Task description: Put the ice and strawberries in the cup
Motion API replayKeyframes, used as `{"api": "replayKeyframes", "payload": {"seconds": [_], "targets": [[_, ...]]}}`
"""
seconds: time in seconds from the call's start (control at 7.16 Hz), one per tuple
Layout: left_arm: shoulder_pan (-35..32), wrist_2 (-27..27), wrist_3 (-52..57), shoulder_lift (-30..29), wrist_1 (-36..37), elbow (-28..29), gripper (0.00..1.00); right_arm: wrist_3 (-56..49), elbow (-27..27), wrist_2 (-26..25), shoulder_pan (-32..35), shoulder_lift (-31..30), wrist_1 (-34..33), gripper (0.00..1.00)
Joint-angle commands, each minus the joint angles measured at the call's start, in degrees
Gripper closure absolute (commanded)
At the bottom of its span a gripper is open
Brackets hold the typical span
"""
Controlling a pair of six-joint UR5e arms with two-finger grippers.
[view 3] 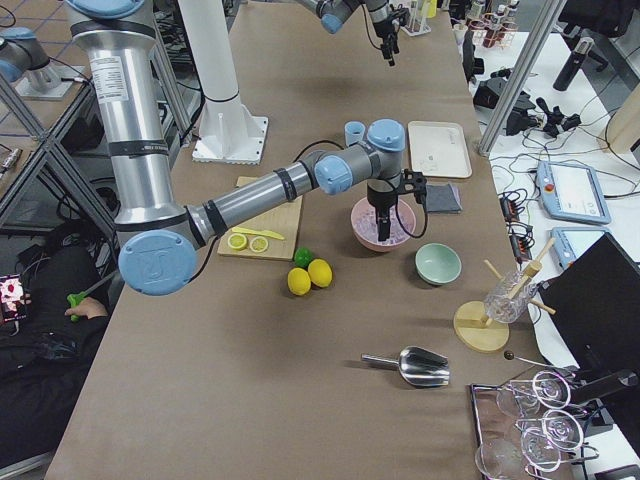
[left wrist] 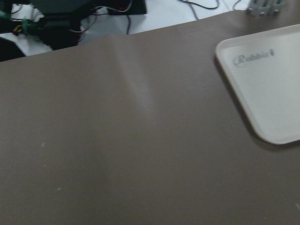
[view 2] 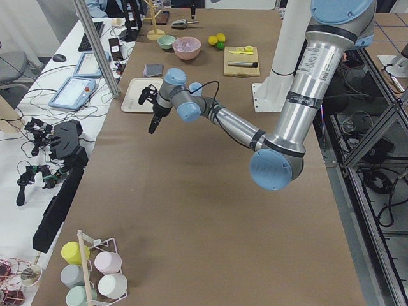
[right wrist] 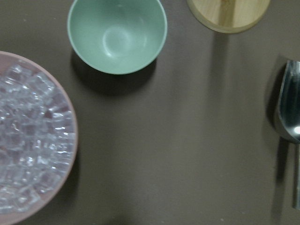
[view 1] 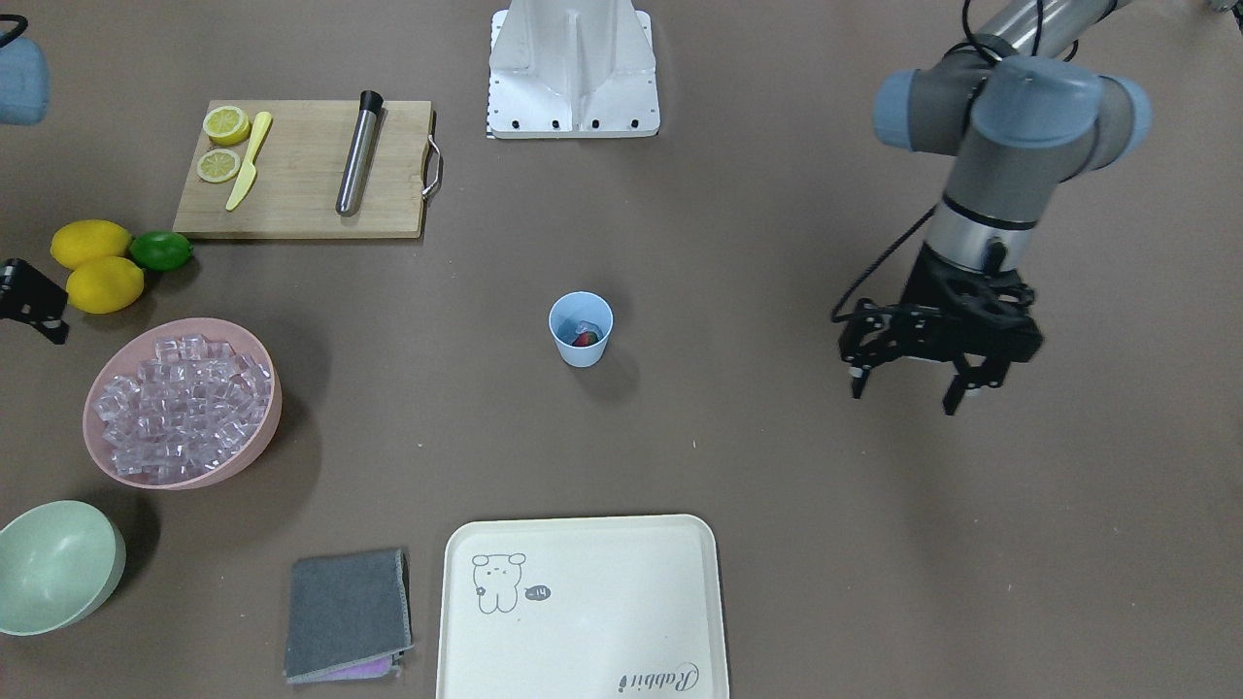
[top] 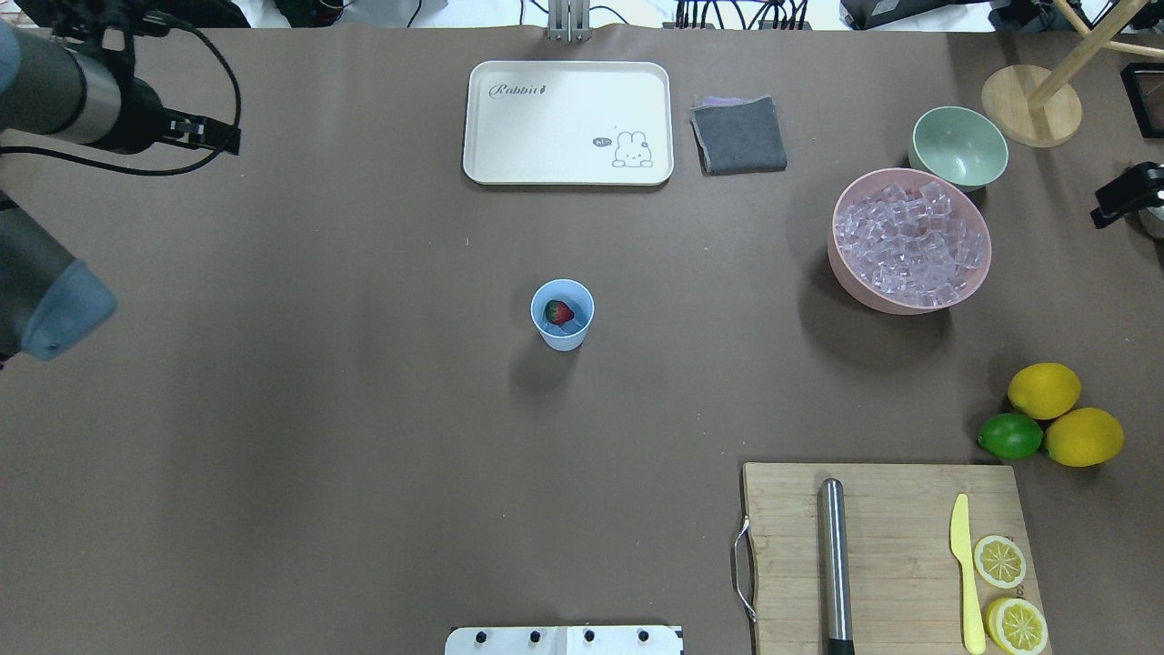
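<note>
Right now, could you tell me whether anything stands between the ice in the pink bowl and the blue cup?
Nothing visible does. In the overhead view only bare table lies between the ice in the pink bowl and the cup, which holds a strawberry.

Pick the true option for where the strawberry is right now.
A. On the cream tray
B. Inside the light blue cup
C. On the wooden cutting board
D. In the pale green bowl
B: in the overhead view the red strawberry lies inside the light blue cup, below its rim.
</note>
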Motion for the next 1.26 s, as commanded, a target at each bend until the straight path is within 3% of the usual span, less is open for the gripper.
{"api": "replayKeyframes", "payload": {"seconds": [0.0,0.28,0.7,1.12], "targets": [[-12.08,-6.05,14.46,8.10,1.91,0.23,0.02,-12.99,-2.32,0.60,8.98,-2.57,-2.66,0.01],[-22.22,-13.46,17.60,13.03,5.27,0.67,0.02,-22.05,-4.43,2.60,16.11,-4.15,-6.44,0.01],[-28.22,-22.52,33.85,18.40,6.59,4.09,0.02,-22.19,-4.88,3.41,19.91,-9.42,-6.37,0.01],[-34.02,-28.32,36.96,19.65,6.76,7.35,0.02,-20.96,-5.06,3.85,21.32,-10.40,-6.19,0.01]]}}
